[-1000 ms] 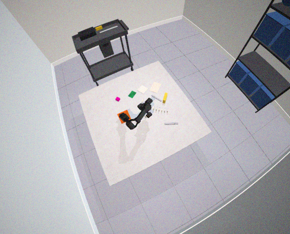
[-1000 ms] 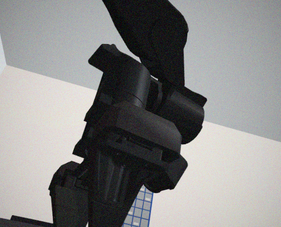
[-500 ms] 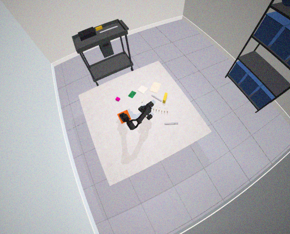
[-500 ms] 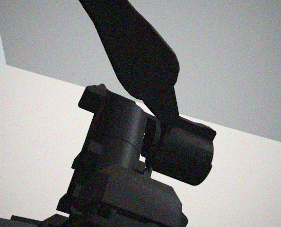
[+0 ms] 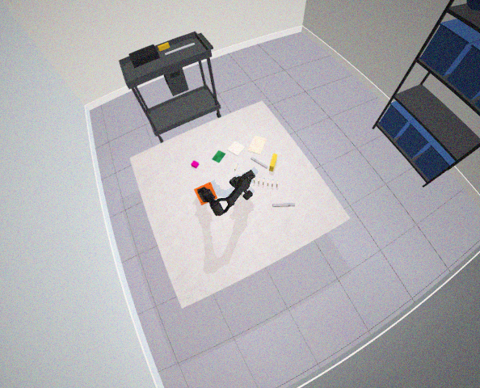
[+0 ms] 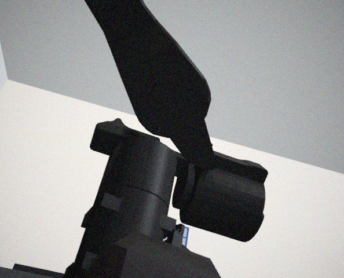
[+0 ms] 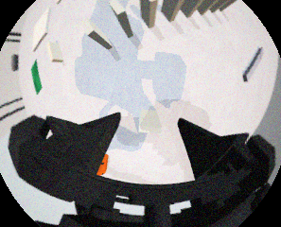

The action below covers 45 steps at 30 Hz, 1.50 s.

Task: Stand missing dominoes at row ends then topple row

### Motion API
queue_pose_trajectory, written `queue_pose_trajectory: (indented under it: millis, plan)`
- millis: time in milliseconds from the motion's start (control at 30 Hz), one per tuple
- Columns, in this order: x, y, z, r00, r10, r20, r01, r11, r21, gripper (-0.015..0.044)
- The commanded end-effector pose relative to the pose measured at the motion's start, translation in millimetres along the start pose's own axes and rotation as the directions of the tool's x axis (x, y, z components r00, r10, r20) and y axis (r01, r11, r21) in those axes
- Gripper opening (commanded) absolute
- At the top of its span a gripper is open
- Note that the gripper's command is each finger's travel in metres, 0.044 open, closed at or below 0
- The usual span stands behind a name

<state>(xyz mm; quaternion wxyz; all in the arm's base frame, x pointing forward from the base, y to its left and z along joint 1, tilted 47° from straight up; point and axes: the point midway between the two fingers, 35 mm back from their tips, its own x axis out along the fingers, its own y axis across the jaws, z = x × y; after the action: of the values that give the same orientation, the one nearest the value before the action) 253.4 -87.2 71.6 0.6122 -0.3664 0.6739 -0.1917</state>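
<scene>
The pincer is open, with its two tips apart. The row of standing dominoes is past the tips, to the right of the arm. A small pale patch shows between the tips, but I can't tell if it is a domino. On the far right, a tall shelf has blue bins; what's inside is too hard to see. The far left cart holds a black box and a yellow block. Up close, the arm's top is cut off.
</scene>
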Motion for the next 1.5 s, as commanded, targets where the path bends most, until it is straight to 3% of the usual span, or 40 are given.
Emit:
queue_pose_trajectory:
  millis: [0,300,633,967,1233,1300,1467]
  plan:
    - [2,1,-2,1.0,-0.003,-0.004,0.003,1.0,-0.009,0.0335]
    - [2,1,-2,1.0,-0.003,-0.004,0.003,1.0,-0.009,0.0107]
    - [-1,0,-1,1.0,-0.005,0.006,0.005,1.0,0.005,0.0107]
    - [-126,3,1,0.999,0.004,0.033,-0.002,0.998,-0.062,0.0107]
    - [-135,3,-1,1.0,0.0,0.029,0.002,0.997,-0.072,0.0107]
    - [-136,6,4,1.0,0.001,0.028,-0.001,1.0,-0.016,0.0107]
    - [-140,39,42,1.0,0.007,0.018,-0.013,0.922,0.386,0.0107]
